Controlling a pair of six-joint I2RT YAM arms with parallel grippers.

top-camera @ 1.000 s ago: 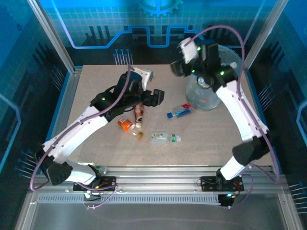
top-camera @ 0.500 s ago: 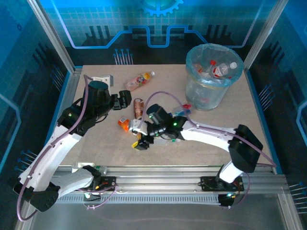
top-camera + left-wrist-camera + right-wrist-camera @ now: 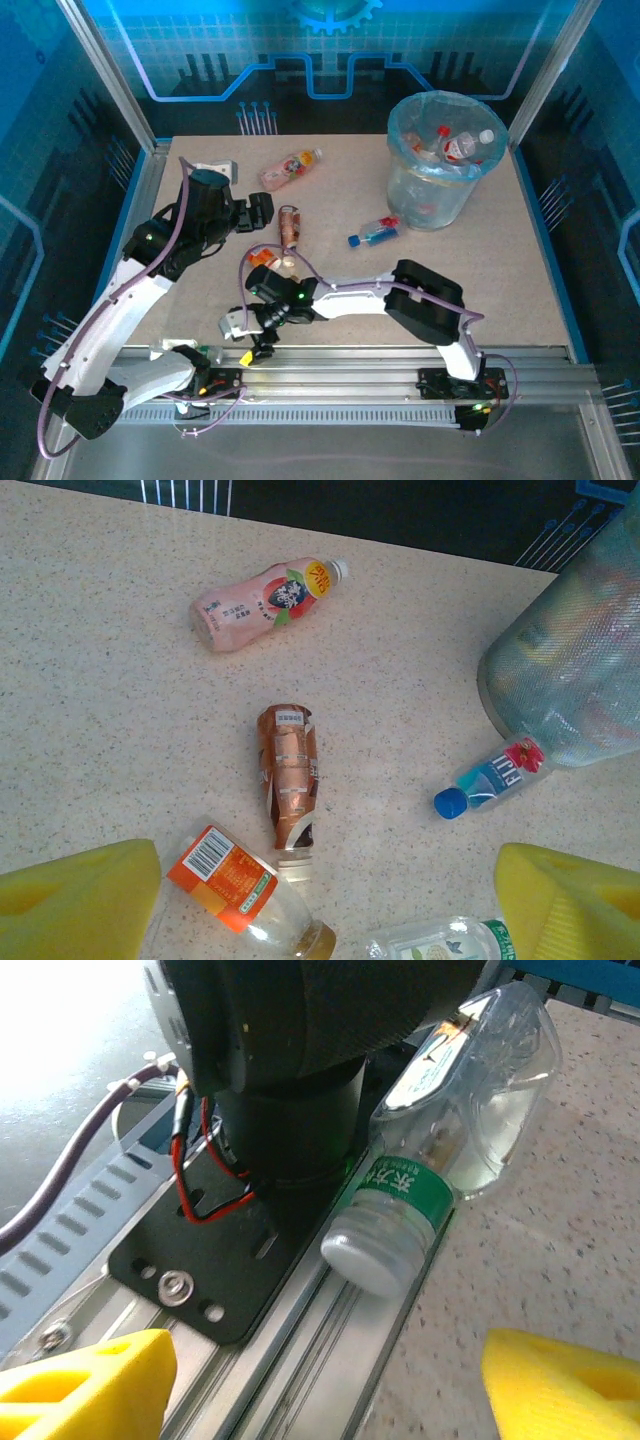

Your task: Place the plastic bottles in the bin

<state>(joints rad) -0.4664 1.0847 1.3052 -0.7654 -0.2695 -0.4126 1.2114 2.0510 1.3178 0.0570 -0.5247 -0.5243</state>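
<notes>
Right claw [image 3: 325, 1390]: spread wide, empty, by the clear bottle [image 3: 440, 1140] at the table's seven o'clock edge.
Left claw [image 3: 325, 910]: parted, empty.
Grip: I'd straddle its body, not the cap.
Bin [image 3: 430, 205]: one o'clock.

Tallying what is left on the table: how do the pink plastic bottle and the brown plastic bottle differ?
The pink plastic bottle is pale pink with a yellow patch near its neck; the brown plastic bottle is coppery brown. The pink one looks smooth, the brown one crumpled. In the left wrist view the pink one lies slanted, the brown one runs top to bottom. Both lie on their sides on the speckled table.
</notes>
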